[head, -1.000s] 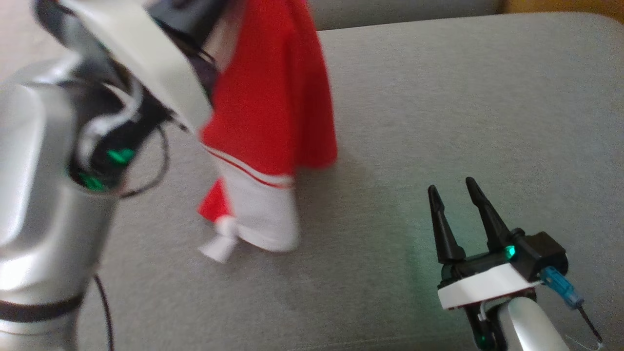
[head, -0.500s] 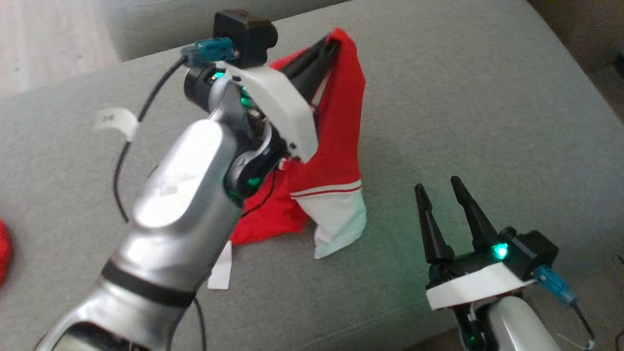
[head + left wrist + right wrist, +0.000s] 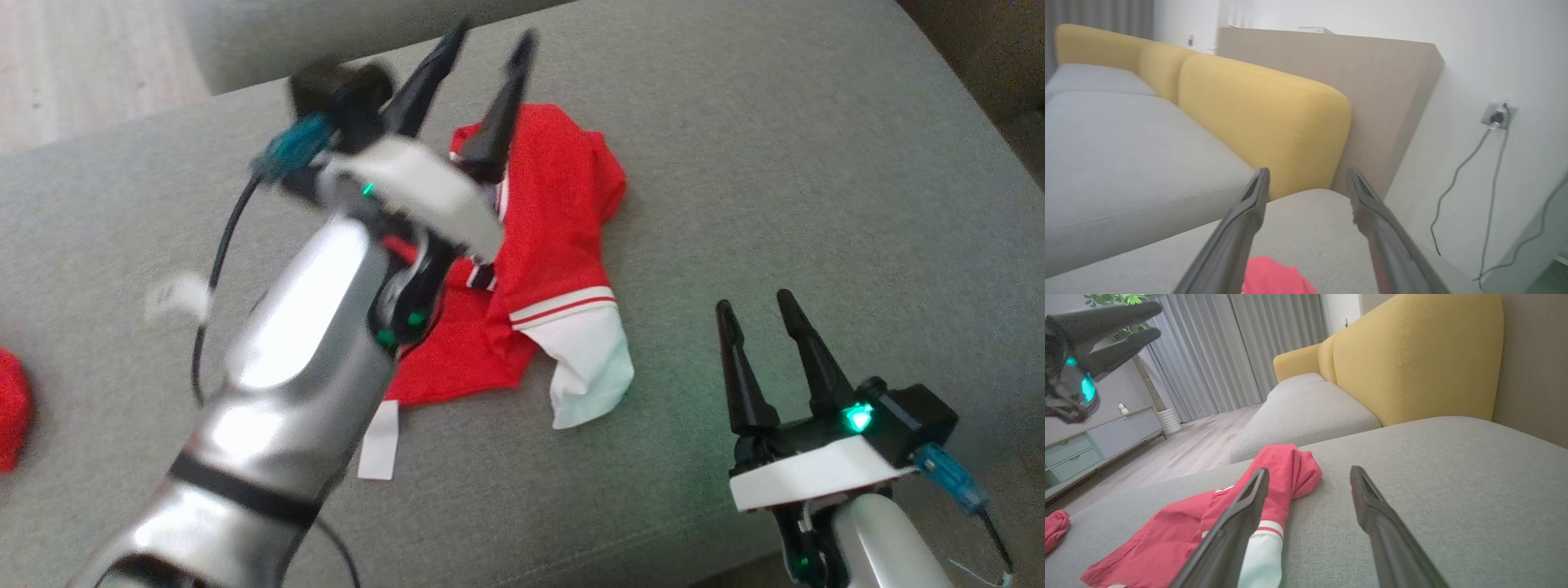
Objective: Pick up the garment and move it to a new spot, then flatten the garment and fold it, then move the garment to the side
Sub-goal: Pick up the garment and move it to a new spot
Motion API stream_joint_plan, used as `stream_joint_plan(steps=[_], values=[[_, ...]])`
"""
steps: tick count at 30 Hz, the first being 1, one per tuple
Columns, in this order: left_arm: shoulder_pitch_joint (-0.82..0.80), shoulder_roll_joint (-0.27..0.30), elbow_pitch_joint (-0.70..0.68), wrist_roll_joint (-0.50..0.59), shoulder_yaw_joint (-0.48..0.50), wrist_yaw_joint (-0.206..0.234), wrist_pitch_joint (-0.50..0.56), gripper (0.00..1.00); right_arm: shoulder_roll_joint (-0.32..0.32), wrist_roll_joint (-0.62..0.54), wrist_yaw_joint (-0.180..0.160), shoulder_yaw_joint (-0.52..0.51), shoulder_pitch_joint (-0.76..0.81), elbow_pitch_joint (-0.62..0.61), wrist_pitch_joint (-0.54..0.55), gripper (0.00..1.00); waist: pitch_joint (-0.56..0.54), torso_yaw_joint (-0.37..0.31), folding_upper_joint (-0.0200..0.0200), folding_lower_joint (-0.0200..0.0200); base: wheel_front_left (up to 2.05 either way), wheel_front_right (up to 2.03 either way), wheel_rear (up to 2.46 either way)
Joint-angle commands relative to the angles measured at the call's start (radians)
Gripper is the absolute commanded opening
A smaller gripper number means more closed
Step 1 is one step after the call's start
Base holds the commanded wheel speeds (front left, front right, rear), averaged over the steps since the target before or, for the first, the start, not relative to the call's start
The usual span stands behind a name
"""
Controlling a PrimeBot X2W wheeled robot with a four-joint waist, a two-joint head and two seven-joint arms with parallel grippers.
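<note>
Right now your left gripper (image 3: 487,39) is hovering with its jaws spread and nothing between them, above the far end of the garment (image 3: 555,212), which is lying crumpled on the grey sofa cushion (image 3: 816,163), its long axis running away from the robot. Your right gripper (image 3: 753,304), also gaping and empty, is waiting off to the right, near the white sleeve end (image 3: 592,371). The cloth is looking thin and limp, red fabric bunching in soft folds over coarse weave.
</note>
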Motion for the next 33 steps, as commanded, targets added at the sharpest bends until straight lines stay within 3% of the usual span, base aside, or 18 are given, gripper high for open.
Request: stream_joint_plan(steps=[1,8,16,23,33], values=[[0.042,0.055,-0.059,0.009,0.057,0.035,-0.032,1.00,0.003,-0.008,0.008,0.008,-0.001,-0.038,-0.006,1.00,-0.013,0.030,0.0000,0.0000,0.00,0.00,0.00],[0.343,0.154,-0.224,0.034,0.132,0.174,-0.090,1.00,0.003,-0.044,0.008,-0.050,0.043,-0.055,-0.006,1.00,-0.051,0.116,0.0000,0.0000,0.00,0.00,0.00],[0.621,0.167,-0.367,0.116,0.207,0.267,-0.101,1.00,0.003,-0.089,0.008,-0.104,0.103,-0.065,-0.006,1.00,-0.091,0.205,0.0000,0.0000,0.00,0.00,0.00],[0.831,0.132,-0.412,0.234,0.316,0.238,-0.101,1.00,0.003,-0.114,0.008,-0.150,0.152,-0.072,-0.006,1.00,-0.125,0.272,0.0000,0.0000,0.00,0.00,0.00],[0.922,0.060,-0.394,0.311,0.436,0.163,-0.101,1.00,0.003,-0.119,0.008,-0.153,0.169,-0.071,-0.006,1.00,-0.142,0.307,0.0000,0.0000,0.00,0.00,0.00]])
